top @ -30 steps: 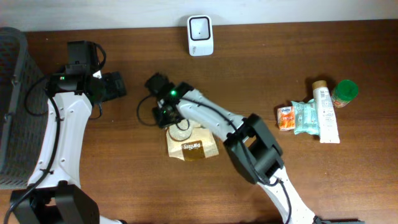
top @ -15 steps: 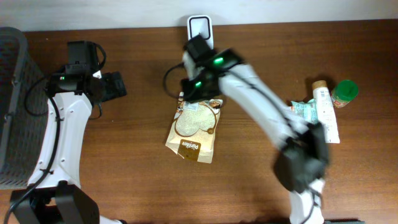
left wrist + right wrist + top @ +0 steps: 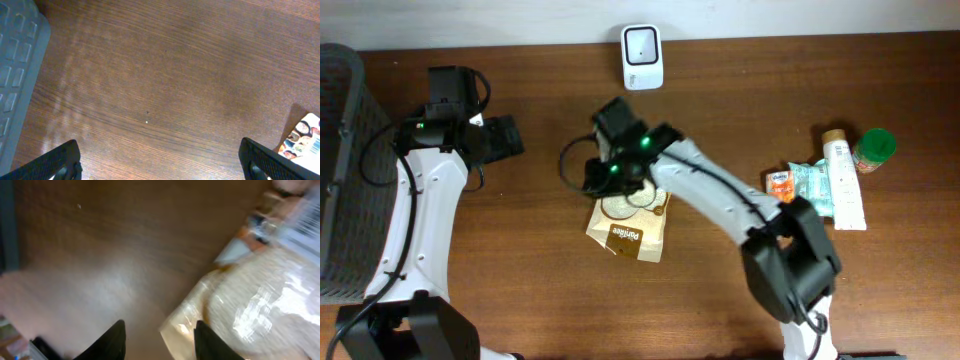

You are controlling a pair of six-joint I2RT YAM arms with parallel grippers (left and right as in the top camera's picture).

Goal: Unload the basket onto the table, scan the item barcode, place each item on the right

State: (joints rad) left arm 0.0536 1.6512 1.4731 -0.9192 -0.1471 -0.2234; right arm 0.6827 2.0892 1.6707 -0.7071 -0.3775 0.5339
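Left gripper (image 3: 508, 137) is hanging beside the grey basket (image 3: 340, 170), jaws fully spread, nothing between them. Right gripper (image 3: 610, 176) is hovering over the 12 o'clock end of the snack pouch (image 3: 628, 222), fingers partly spread, pinching nothing. Pouch is lying flat on the table (image 3: 820, 300), at 6 o'clock from the white scanner (image 3: 642, 44), well apart.

Risks:
- Glossy film may be slipping out of a shallow edge pinch.
- A limp pouch may sag once lifted and turn its barcode stripes (image 3: 300, 227), blurred here, away from the scanner window.
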